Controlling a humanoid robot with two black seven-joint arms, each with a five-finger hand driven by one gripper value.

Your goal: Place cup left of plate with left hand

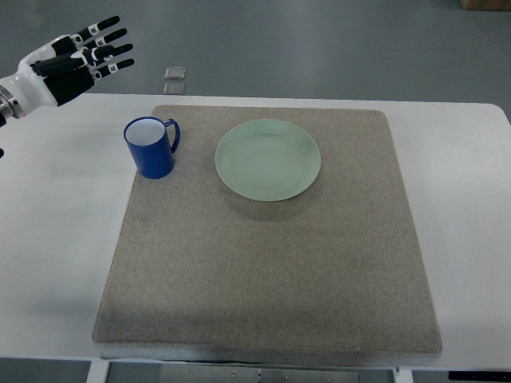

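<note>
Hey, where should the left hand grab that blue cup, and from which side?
Probably around the body of the blue cup, coming in from the picture's left. It stands upright, its handle points right toward the green plate, and its left wall is bare. The left hand, open, is already on that side.

desk (56, 239): white top | mat (271, 279): grey-brown felt, covering the desk's middle | floor (319, 48): grey, smooth | two small square tiles (174, 80) on floor beyond desk
</note>
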